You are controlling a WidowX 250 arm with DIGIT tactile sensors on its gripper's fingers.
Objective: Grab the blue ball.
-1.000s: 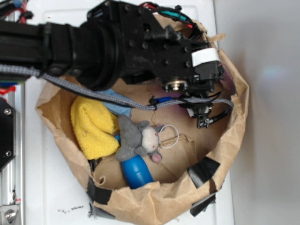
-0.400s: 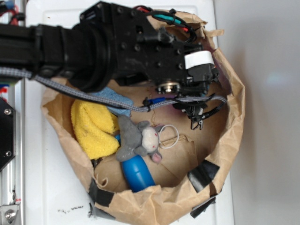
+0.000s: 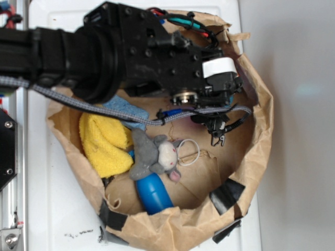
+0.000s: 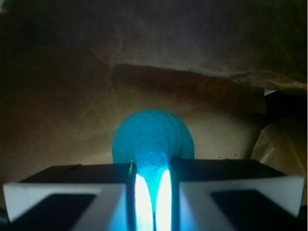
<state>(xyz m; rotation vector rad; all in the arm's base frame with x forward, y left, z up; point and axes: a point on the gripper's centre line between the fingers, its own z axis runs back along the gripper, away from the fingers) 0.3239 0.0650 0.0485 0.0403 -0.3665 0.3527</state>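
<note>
In the wrist view the blue ball point(image 4: 153, 139), teal and matte, is pinched at its near side between my two fingers. My gripper point(image 4: 152, 166) is shut on it, in front of brown paper. From the exterior camera my gripper point(image 3: 219, 133) hangs inside the right half of the paper bag point(image 3: 261, 130). The black wrist hides the ball there.
Inside the bag lie a yellow cloth point(image 3: 104, 141), a grey plush mouse point(image 3: 154, 154), a glossy blue capsule toy point(image 3: 153, 192), a light-blue sponge point(image 3: 125, 111) and a white ring point(image 3: 189, 151). Black tape point(image 3: 227, 191) patches the crumpled bag wall, which rises all around.
The arm and gripper have shifted slightly left in the exterior view, away from the bag's right wall. The toys in the bag have not moved.
</note>
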